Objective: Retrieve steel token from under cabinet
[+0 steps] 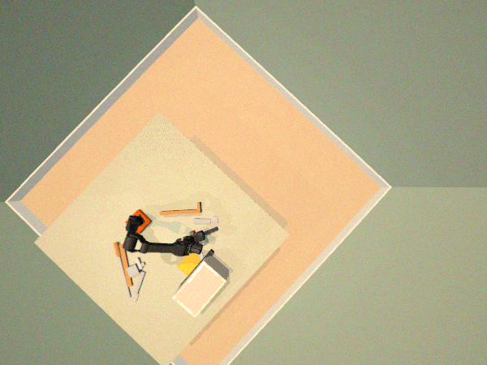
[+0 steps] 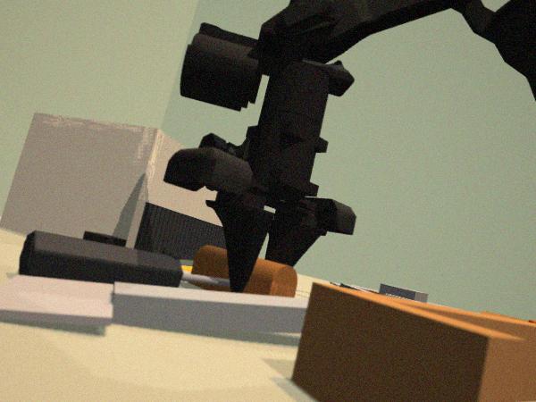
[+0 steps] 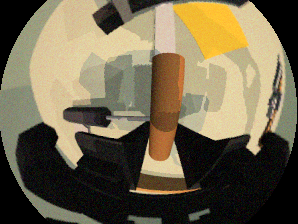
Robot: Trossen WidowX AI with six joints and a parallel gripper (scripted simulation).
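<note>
Now we are gripping a tool's brown handle [image 2: 268, 277] in the pincer [image 2: 263, 272], low over the counter [image 2: 134, 366] near the cabinet [image 2: 85, 179]. Token unseen, presumably lying beneath it. We are judging it best to keep the pale blade [image 2: 98, 263] flat while sliding it under.

tool [image 3: 160, 163] clamped on brown handle [image 3: 164, 106]; pale shaft [image 3: 165, 30] extends ahead; yellow patch [image 3: 209, 26] upper right

Cabinet [image 1: 200, 289] and tools on table [image 1: 101, 203]
</note>
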